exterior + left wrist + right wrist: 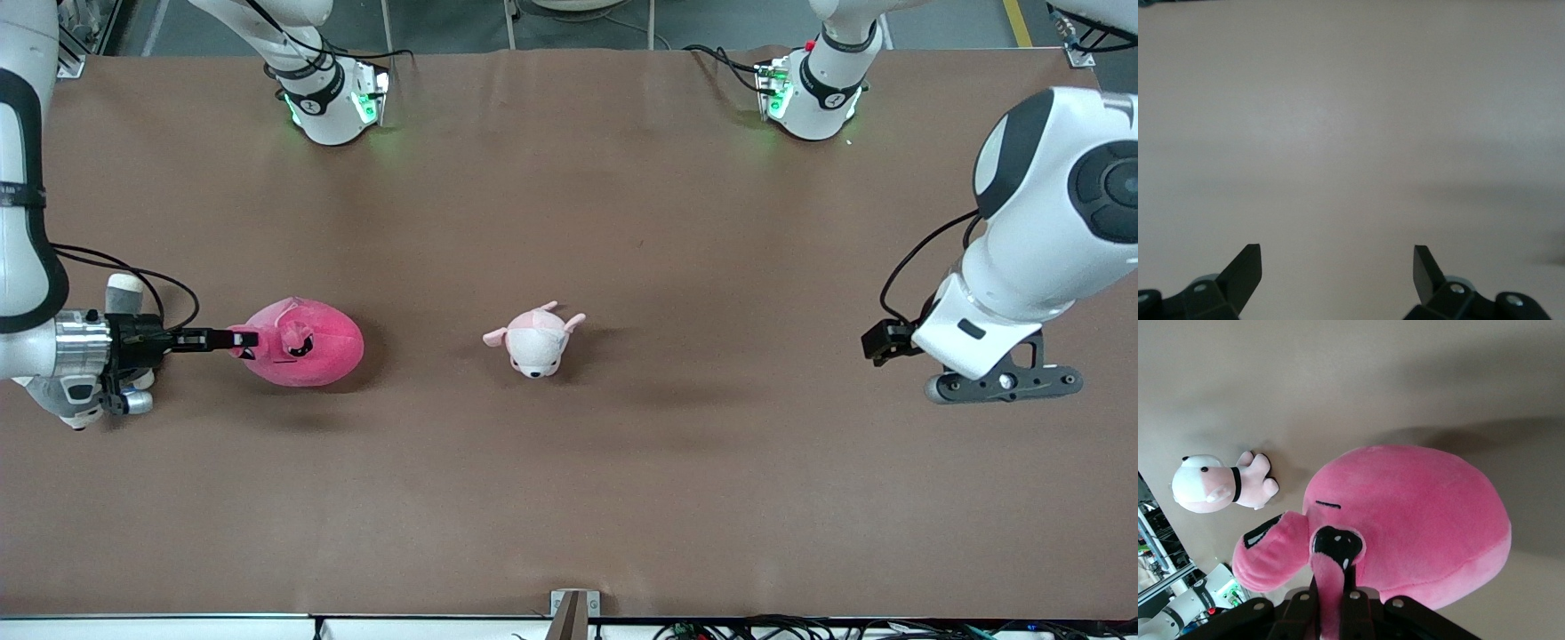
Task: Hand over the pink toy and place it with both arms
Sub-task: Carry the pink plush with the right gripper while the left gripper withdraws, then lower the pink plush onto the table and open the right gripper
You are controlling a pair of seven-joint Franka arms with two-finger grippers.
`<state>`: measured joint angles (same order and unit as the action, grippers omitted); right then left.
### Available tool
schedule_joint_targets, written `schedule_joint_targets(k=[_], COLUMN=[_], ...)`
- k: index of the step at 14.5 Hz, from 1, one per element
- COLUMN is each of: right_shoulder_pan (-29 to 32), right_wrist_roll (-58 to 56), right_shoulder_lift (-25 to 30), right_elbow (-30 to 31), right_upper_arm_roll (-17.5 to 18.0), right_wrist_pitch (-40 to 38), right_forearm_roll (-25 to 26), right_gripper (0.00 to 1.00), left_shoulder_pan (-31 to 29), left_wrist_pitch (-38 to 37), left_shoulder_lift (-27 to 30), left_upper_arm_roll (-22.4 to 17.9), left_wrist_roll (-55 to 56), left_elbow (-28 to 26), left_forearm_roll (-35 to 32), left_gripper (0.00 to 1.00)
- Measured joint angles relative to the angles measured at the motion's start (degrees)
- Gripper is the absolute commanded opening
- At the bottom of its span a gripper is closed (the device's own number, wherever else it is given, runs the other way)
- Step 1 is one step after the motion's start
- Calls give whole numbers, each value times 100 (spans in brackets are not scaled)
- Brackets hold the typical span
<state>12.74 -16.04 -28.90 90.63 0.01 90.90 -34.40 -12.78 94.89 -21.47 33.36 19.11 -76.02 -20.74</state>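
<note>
You have a hot-pink toy [307, 345] with black-and-white eye patches, pinched by the right gripper [233, 339], which is black on a silver wrist. Your left gripper [1338, 267] is black too, on a white arm with black joints. The small plush animal [536, 340] is white with pale pink back and ears, and a black collar. The table [569, 498] is plain brown. Both arm bases glow green

round hot-pink toy [311, 345] at the right arm's end, pinched by right pincer [238, 339].
</note>
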Motion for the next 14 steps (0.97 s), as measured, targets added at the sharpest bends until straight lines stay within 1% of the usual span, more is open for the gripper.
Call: schedule_joint_targets(k=[1, 2, 4, 6, 7, 8, 9, 10, 12, 13, 14], right_shoulder_pan=[33, 48, 55, 56, 56, 56, 57, 57, 57, 58, 59], right_wrist_roll=[-105, -183, -293, -343, -354, -359, -368, -377, -390, -406, -432], right_shoulder_lift=[-74, -132, -233, -311, -346, -375, -398, -419, -463, -480, -493], right_elbow=[-1, -5, -5, -9, -10, -12, -14, -17, -21, -21, -22], right_upper_arm_roll=[0, 0, 5, 12, 13, 15, 18, 21, 24, 24, 24], right_wrist_pitch=[-5, -9, -14, -16, -17, -18, -18, -19, -18, -18, -19], right_forearm_roll=[-18, -27, -48, -164, -234, -275, -289, -295, -300, -302, -303], right_gripper=[3, 3, 3, 3, 3, 3, 3, 4, 4, 8, 54], left_shoulder_pan=[94, 253, 816, 1388, 1632, 1813, 1904, 1921, 1920, 1922, 1923], left_wrist_pitch=[-54, -90, -144, -217, -258, -290, -321, -349, -368, -368, -368], left_shoulder_lift=[138, 304, 696, 1074, 1266, 1451, 1628, 1794, 2125, 2273, 2390], left_upper_arm_roll=[-194, -496, -1434, -2272, -2609, -2873, -3045, -3126, -3173, -3160, -3129], left_wrist_roll=[-157, -266, -568, -1068, -1286, -1447, -1575, -1656, -1683, -1681, -1668], left_elbow=[-5, -38, -202, -464, -629, -793, -962, -1134, -1512, -1688, -1821], left_forearm_roll=[85, 318, 848, 1046, 1121, 1255, 1442, 1598, 1704, 1726, 1737], left_gripper=[100, 100, 100, 100, 100, 100, 100, 100, 100, 100, 100])
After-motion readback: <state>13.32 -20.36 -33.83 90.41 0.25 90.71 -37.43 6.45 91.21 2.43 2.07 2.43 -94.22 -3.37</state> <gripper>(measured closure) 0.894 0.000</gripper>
